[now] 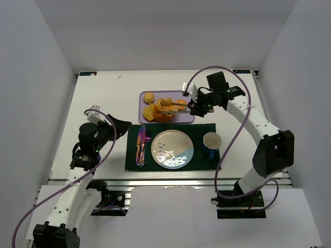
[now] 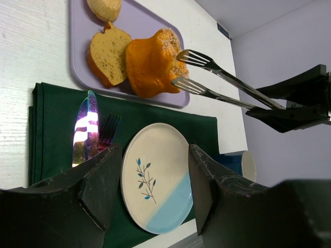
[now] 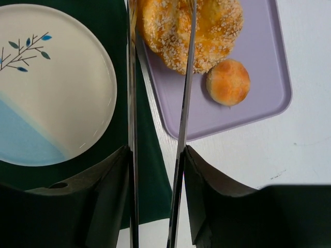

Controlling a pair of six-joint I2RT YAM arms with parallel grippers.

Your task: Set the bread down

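The bread point(image 1: 164, 111) is a large golden-orange bun with a seeded, ridged top, lying on the purple tray point(image 1: 187, 118). It also shows in the left wrist view point(image 2: 150, 64) and the right wrist view point(image 3: 217, 31). My right gripper point(image 1: 199, 107) point(image 3: 155, 170) is shut on metal tongs point(image 3: 185, 103). The tongs point(image 2: 217, 77) are spread, with their tips at the bread's side. I cannot tell if they squeeze it. My left gripper point(image 1: 124, 128) point(image 2: 154, 181) is open and empty, left of the plate point(image 1: 172, 149).
A flat yellow slice point(image 2: 108, 54) and a small round bun point(image 3: 228, 81) share the tray. The plate point(image 2: 155, 175) rests on a dark green placemat point(image 1: 204, 157), with a knife and fork point(image 1: 141, 144) on its left and a cup point(image 1: 212, 140) on its right.
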